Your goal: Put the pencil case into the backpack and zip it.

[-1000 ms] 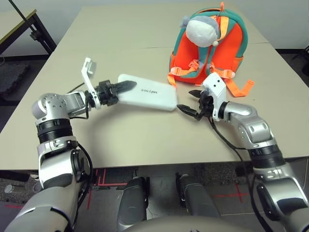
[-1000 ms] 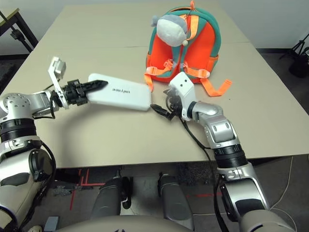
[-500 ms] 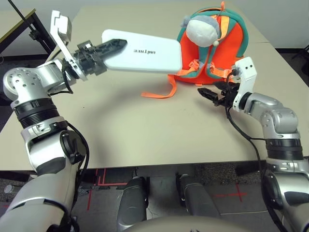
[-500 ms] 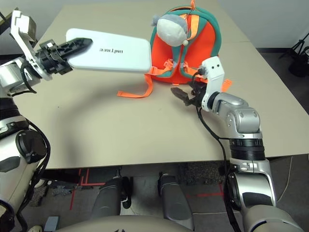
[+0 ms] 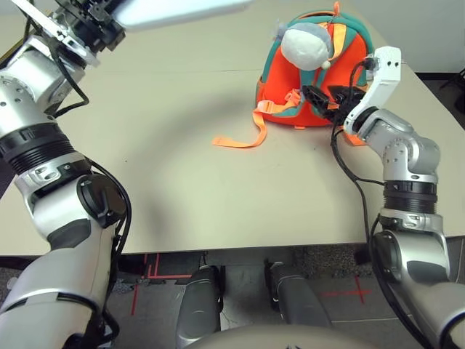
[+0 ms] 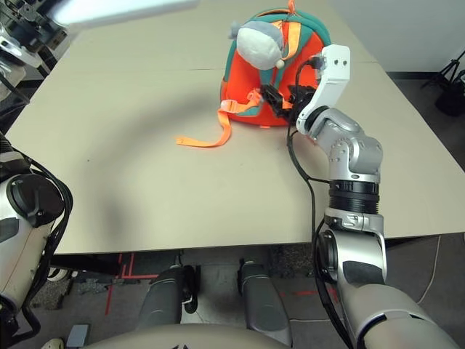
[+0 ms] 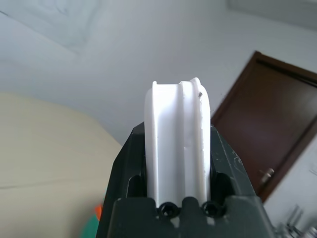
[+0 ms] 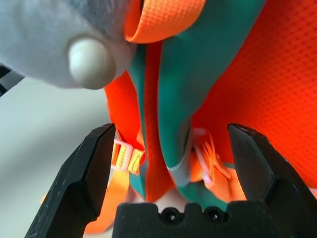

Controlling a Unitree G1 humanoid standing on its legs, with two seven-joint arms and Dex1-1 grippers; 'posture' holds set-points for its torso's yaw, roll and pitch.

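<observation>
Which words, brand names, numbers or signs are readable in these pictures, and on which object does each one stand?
None can be read now.
pencil case: held up by the left gripper, blurred, no lettering legible.
backpack: no print shows.
plush toy: no tag shows.

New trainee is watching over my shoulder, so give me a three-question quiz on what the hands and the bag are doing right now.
1. True or false: the pencil case lies flat on the table.
2. What is the right hand facing? A) the backpack B) the table edge C) the pencil case
3. What grey-white thing hangs on the backpack?

Key:
1. False; the left hand holds it up in the air.
2. A, with its fingers open.
3. A plush toy.
</observation>
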